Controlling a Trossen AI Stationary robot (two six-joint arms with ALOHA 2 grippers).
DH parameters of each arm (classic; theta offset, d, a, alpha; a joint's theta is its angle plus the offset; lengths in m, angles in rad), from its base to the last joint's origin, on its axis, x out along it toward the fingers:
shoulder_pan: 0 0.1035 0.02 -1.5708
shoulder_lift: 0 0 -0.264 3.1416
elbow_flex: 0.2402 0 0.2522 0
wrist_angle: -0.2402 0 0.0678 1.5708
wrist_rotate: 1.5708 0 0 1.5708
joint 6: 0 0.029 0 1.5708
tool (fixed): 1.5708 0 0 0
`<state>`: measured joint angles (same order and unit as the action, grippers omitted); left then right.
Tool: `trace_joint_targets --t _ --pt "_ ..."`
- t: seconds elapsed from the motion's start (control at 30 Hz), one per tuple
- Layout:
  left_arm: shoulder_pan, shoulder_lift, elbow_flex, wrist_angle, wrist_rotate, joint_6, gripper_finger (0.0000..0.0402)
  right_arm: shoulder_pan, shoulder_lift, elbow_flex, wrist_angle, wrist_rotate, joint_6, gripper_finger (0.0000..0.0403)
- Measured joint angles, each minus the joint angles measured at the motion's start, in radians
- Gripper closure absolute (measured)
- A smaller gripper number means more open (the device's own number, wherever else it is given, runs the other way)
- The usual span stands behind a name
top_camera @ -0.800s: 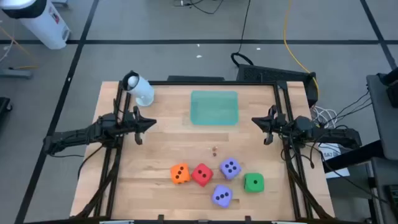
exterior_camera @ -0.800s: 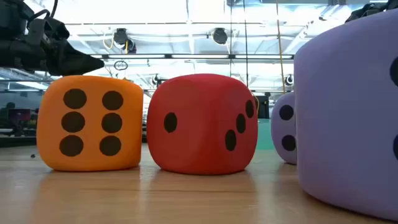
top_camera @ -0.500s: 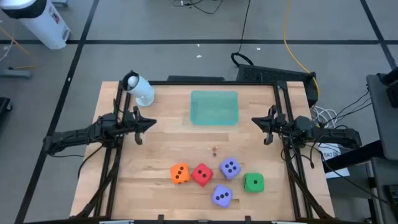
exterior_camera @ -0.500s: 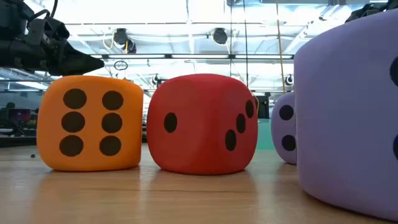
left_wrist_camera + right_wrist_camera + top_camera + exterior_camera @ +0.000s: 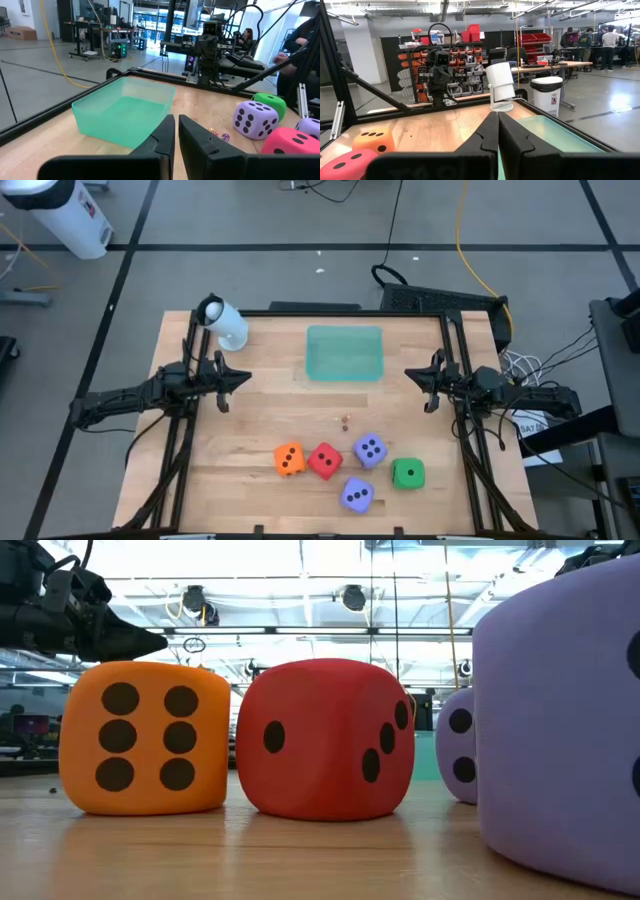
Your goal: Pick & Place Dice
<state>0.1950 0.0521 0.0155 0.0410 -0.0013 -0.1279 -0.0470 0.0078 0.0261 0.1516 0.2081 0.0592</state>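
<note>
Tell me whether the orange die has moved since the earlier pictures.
No. In the high view the orange die sits at the same spot beside the red die, equally far from the green tray.

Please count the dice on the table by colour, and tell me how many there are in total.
orange die: 1
red die: 1
green die: 1
purple dice: 2
Total: 5 dice, all lying on the wooden table, none in the green tray.
</note>
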Motion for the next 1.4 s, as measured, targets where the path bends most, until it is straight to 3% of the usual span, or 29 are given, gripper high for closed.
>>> trace_joint_targets --t 1.2,1.4 --pt "0.0 0.0 0.0 0.0 0.0 0.0 0.0371 0.0 0.0 0.0 0.0 0.0 0.0 0.0403" --pt "0.0 0.0 0.0 0.027 0.001 -0.09 0.0371 0.0 0.0 0.0 0.044 0.0 0.018 0.0403"
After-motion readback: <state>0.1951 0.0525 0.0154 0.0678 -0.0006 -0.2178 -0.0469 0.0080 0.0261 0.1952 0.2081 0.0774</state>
